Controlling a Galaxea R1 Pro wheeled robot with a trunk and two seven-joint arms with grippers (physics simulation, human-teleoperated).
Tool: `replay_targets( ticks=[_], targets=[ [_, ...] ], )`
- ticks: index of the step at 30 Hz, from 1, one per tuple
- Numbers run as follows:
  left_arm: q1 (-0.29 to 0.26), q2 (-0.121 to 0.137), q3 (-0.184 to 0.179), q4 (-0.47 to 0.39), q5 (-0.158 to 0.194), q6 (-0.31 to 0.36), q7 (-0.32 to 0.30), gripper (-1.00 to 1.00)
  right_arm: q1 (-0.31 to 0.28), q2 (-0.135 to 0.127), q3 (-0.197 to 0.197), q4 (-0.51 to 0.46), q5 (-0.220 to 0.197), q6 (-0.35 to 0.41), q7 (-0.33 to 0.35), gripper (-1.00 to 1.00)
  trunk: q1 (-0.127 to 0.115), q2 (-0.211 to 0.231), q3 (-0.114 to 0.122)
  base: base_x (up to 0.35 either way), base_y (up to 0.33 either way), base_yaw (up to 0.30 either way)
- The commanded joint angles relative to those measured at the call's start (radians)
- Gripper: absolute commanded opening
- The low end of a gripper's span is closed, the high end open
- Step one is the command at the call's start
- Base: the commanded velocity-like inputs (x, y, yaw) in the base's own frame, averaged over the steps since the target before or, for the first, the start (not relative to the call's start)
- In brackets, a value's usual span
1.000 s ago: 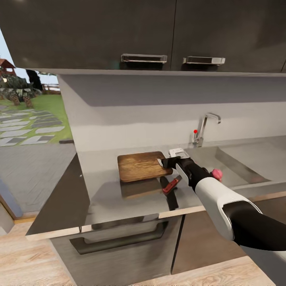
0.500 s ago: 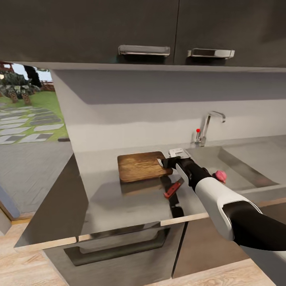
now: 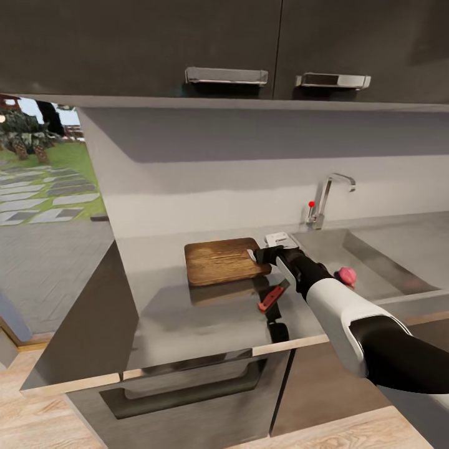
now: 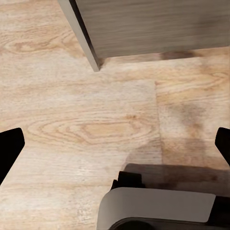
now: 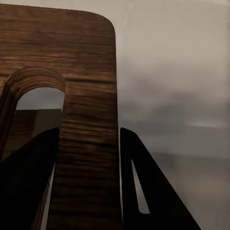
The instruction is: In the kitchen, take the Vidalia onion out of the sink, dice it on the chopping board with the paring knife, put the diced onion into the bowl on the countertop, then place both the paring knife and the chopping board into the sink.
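Holding chopping board point(image 3: 219, 260) (right tool point(image 3: 254, 255)) — raised.

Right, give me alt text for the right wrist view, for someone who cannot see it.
The right pincer grips the brown wooden chopping board by the strip of wood at its edge, one dark finger through the oblong handle slot and the other outside the edge. Behind the board is the smooth grey countertop.

I see my right gripper point(image 3: 257, 254) clamped on the board point(image 3: 219, 260), raised off the countertop point(image 3: 168, 312). Knife point(image 3: 272, 298) lies just below it; sink with a pink item beside, tap point(image 3: 323, 201) behind.
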Motion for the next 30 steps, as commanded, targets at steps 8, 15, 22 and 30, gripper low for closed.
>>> replay_targets(
  ticks=[8,15,22,30],
  targets=[
    [0.001,0.0,-0.001,-0.001,0.006,-0.001,0.0,1.0,0.0,-0.003,0.003,-0.002,-0.002,0.005,0.003,-1.0,0.0,0.0,-0.008,0.0,0.0,0.0],
    [0.001,0.0,-0.001,-0.001,0.006,-0.001,0.0,1.0,0.0,-0.005,0.003,-0.002,-0.002,0.005,0.003,-1.0,0.0,0.0,-0.016,0.0,0.0,0.0],
    [0.001,0.0,-0.001,0.0,0.006,-0.001,0.0,1.0,0.0,-0.007,0.002,-0.002,-0.001,0.005,0.001,-1.0,0.0,0.0,-0.023,0.0,0.0,0.0],
    [0.001,0.0,-0.001,0.0,0.006,-0.001,0.0,1.0,0.0,-0.007,0.002,-0.002,-0.001,0.005,0.001,-1.0,0.0,0.0,-0.032,0.0,0.0,0.0]
  ],
)
